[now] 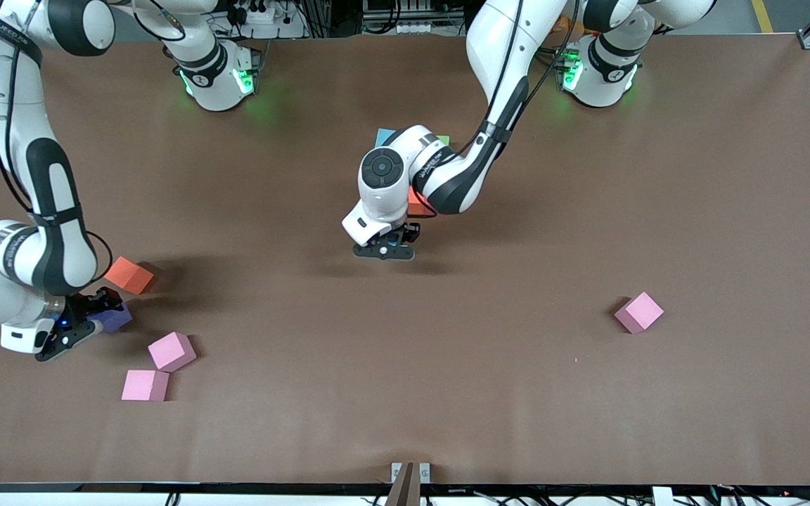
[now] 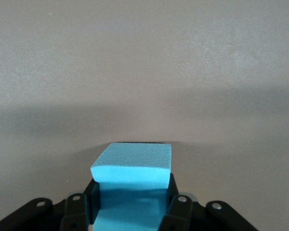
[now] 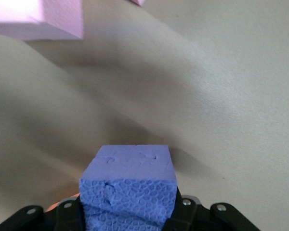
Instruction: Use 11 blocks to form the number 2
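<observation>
The left arm reaches down from its base toward the middle of the table, elbow bent, wrist turned so the left gripper (image 1: 385, 247) points down at the brown table (image 1: 588, 211). Its fingers are clamped on a light blue block (image 2: 133, 185) — the left wrist view shows the cube seated between the two black pads, its top face clear of them and bare table ahead of it. In the front view that blue is hidden by the gripper.

Partly hidden under the same arm, farther from the front camera than the gripper, a few placed cubes peek out: another light blue block (image 1: 384, 135), a green block (image 1: 443, 140) beside it, and a reddish block (image 1: 415, 205) closer to the gripper (how many cubes lie under the arm cannot be told).

The right arm bends low at its own end of the table, forearm dropping steeply to the right gripper (image 1: 92, 325), which is closed on a purple block (image 3: 129, 187) — the right wrist view shows the dimpled purple cube pinched between the pads. It sits at or just above the table surface.

An orange block (image 1: 129, 275) lies just beside this gripper, farther from the front camera. Two pink blocks lie nearer the camera, close together: one tilted pink block (image 1: 172, 351) and one square-on pink block (image 1: 145, 385). A third pink block (image 1: 639, 313) sits alone, well apart, toward the left arm's end of the table.
</observation>
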